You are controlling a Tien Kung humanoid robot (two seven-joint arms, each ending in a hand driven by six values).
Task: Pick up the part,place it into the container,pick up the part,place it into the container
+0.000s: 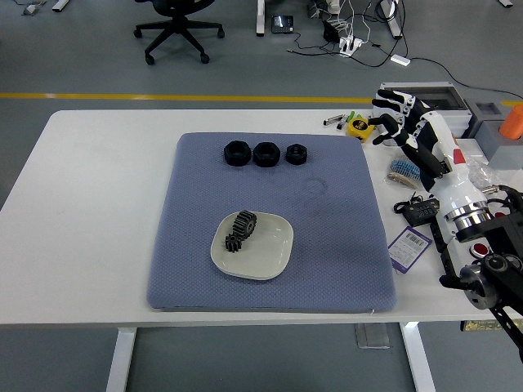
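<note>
Fingers (391, 110) of the right hand (415, 131) are held spread and empty at two o'clock from the dish (278, 249) holding two gears (242, 229).

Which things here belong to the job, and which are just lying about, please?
Job: gears, dish, three nuts, mat, right hand.
Lying about: tape measure, grey box, label, brush.
</note>
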